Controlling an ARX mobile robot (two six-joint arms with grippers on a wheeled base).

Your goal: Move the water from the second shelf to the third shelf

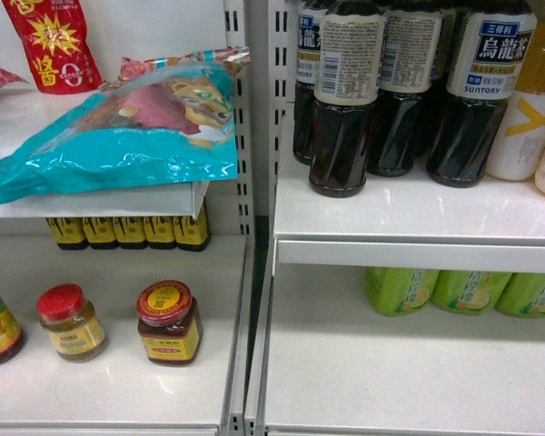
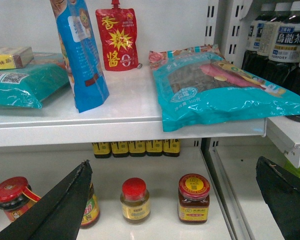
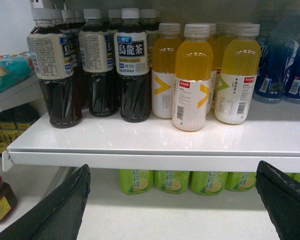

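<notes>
Only the gripper fingers are showing, in the 2 wrist views; nothing of the robot is appearing in the head view. Left gripper (image 2: 172,200): 2 black fingers (image 2: 55,210), matte, wedge-shaped, tapering to a point at the top, edges looking slightly rough. Right gripper (image 3: 172,200): the same 2 black fingers (image 3: 57,212), broad at the base, narrowing upward. No cables, screws or markings are showing on either pair.
</notes>
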